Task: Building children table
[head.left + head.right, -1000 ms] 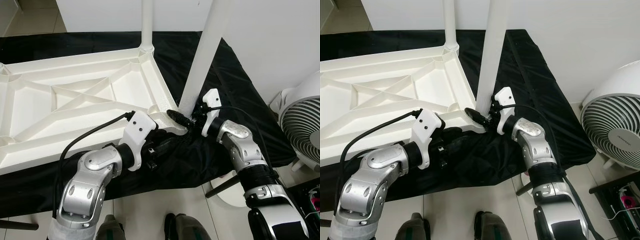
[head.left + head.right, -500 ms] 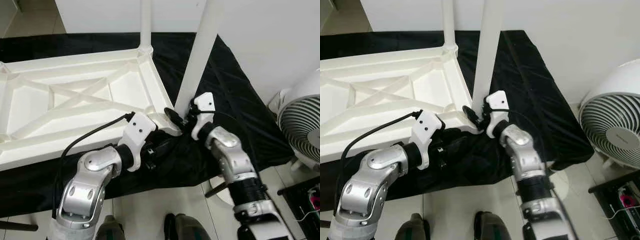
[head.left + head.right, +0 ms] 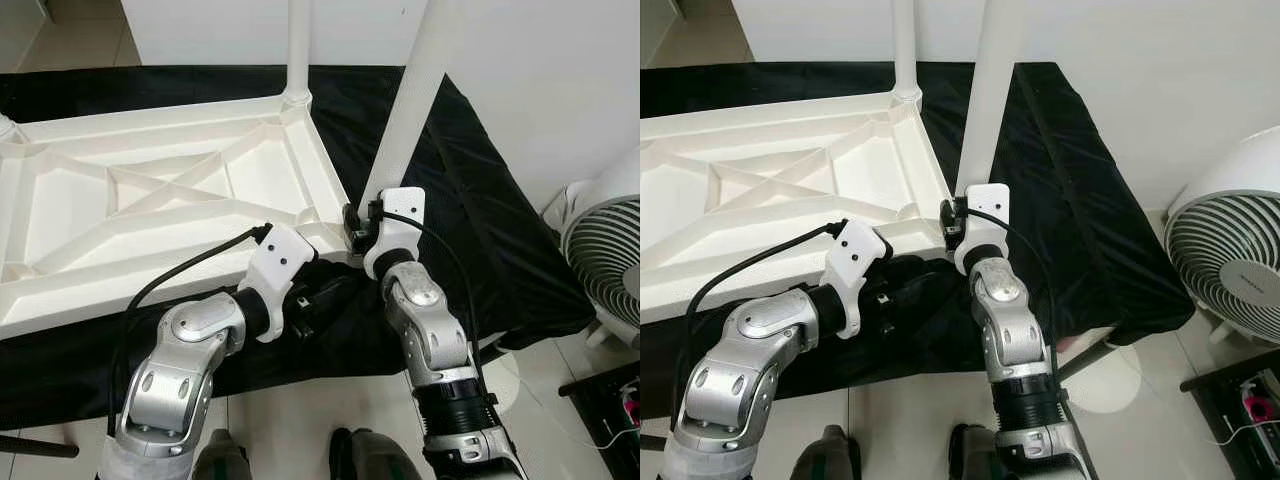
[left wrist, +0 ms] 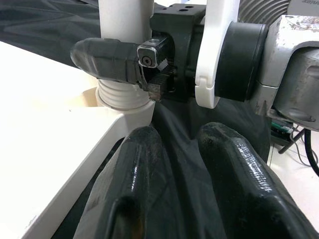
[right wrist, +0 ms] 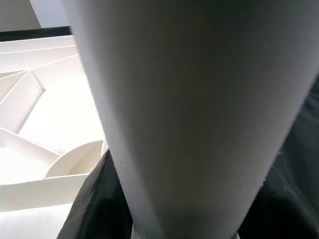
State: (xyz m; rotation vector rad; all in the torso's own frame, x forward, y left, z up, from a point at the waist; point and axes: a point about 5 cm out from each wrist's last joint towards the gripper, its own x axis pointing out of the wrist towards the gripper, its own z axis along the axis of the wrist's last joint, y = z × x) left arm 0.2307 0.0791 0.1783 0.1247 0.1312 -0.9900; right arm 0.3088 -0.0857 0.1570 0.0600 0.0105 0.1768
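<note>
The white plastic table top (image 3: 150, 200) lies upside down on a black cloth (image 3: 480, 200). Two white legs stand upright at its right corners, the far leg (image 3: 298, 50) and the near leg (image 3: 410, 100). My right gripper (image 3: 358, 228) is at the base of the near leg, shut on it just above the threaded socket (image 4: 122, 94); one black finger (image 4: 104, 59) wraps across the leg. The leg (image 5: 189, 114) is very close in the right wrist view. My left gripper (image 4: 179, 137) is held just above the cloth beside that corner, open, with nothing between its fingers.
A white floor fan (image 3: 605, 240) stands to the right, off the cloth's edge. A white wall rises behind the legs. The cloth's front edge hangs over tiled floor (image 3: 290, 420), where my feet (image 3: 360, 455) stand.
My right forearm has swung in from the right to stand straight below the near leg, its wrist turning around the leg's base. The left arm has kept its place.
</note>
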